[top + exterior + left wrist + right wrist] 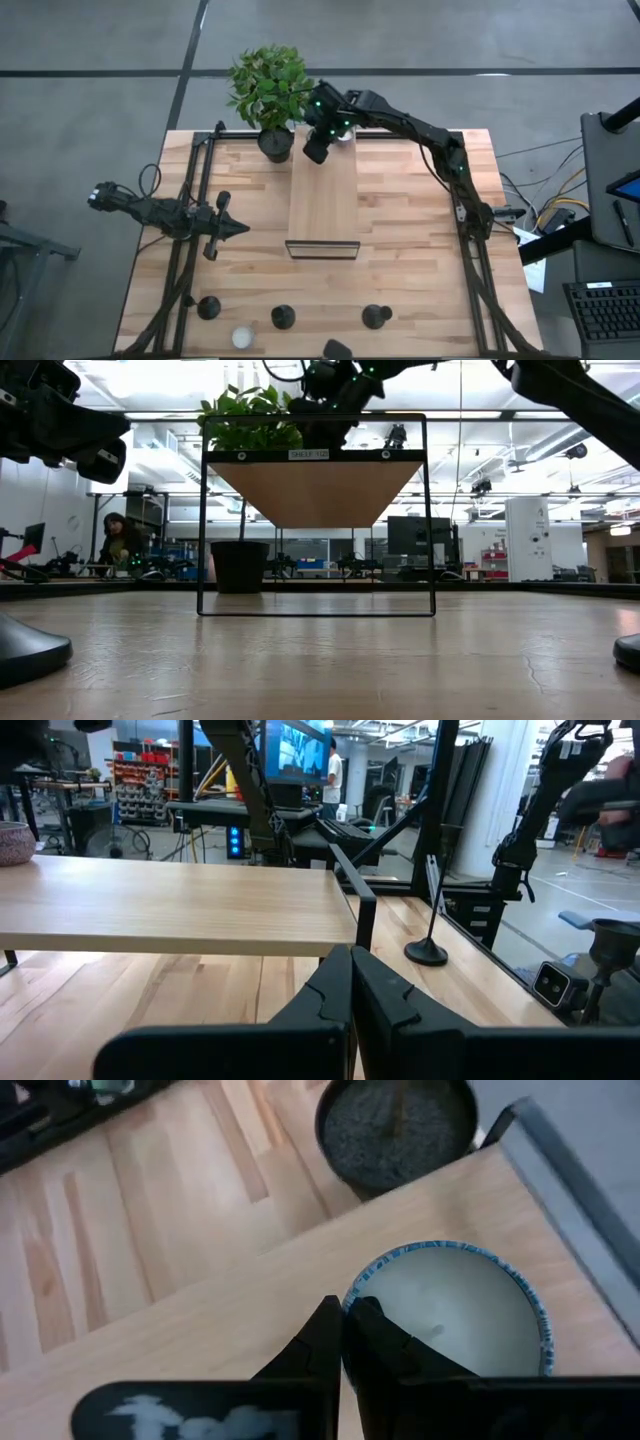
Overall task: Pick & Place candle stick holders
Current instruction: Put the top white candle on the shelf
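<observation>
Three black candle stick holders (208,308) (283,318) (376,317) stand on their round bases along the table's near edge. Two of their bases show at the sides of the low view (25,650) (628,652). My left gripper (240,228) is shut and empty over the table's left part, pointing toward the shelf; it also shows in its wrist view (350,960). My right gripper (318,148) is shut above the far end of the raised shelf. In its wrist view (345,1312) its tips stand at the rim of a blue-rimmed bowl candle (450,1315). My right gripper's shut fingertips (362,1308) stand against the near rim (352,1295) of the bowl candle, coming slanting down from above. I cannot tell whether they touch it. The bowl sits upright on the shelf top.
A raised wooden shelf (322,200) on a thin black frame (315,612) stands mid-table. A green plant in a dark pot (275,142) stands at the shelf's far left corner. A white tealight (241,338) and a dark object (337,349) lie at the near edge.
</observation>
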Tool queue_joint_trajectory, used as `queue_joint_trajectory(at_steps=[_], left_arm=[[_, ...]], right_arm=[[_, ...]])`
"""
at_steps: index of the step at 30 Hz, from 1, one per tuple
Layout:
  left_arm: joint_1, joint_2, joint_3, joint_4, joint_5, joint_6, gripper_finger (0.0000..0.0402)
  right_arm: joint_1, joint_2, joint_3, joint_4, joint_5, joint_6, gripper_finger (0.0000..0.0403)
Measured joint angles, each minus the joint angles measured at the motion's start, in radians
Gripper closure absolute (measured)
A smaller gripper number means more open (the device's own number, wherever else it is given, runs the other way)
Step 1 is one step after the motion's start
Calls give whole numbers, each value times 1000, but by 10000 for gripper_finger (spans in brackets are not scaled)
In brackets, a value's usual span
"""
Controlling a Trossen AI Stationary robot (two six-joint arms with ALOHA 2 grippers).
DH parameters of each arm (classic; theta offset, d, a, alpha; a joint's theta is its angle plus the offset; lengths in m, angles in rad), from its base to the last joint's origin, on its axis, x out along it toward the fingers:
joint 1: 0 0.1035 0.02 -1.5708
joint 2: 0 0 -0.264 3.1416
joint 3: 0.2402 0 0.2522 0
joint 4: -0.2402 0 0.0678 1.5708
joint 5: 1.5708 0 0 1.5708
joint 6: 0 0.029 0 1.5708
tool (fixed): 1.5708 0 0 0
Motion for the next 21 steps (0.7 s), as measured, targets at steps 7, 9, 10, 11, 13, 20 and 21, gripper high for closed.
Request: queue_joint_trajectory(at_steps=[7, 9, 10, 11, 13, 20, 21], left_arm=[[0, 0, 0, 0, 0, 0, 401], [0, 0, 0, 0, 0, 0, 401], [0, 0, 0, 0, 0, 0, 401], [0, 0, 0, 0, 0, 0, 401], [0, 0, 0, 0, 0, 0, 401], [0, 0, 0, 0, 0, 0, 401], [0, 0, 0, 0, 0, 0, 401]], right_arm=[[-3, 38, 0, 19, 22, 15, 394], [-8, 46, 0, 21, 22, 16, 394], [-12, 48, 0, 22, 24, 16, 394], [-16, 50, 0, 21, 24, 16, 394], [-23, 55, 0, 21, 25, 17, 394], [-41, 55, 0, 21, 82, 19, 394], [-45, 55, 0, 21, 82, 19, 394]])
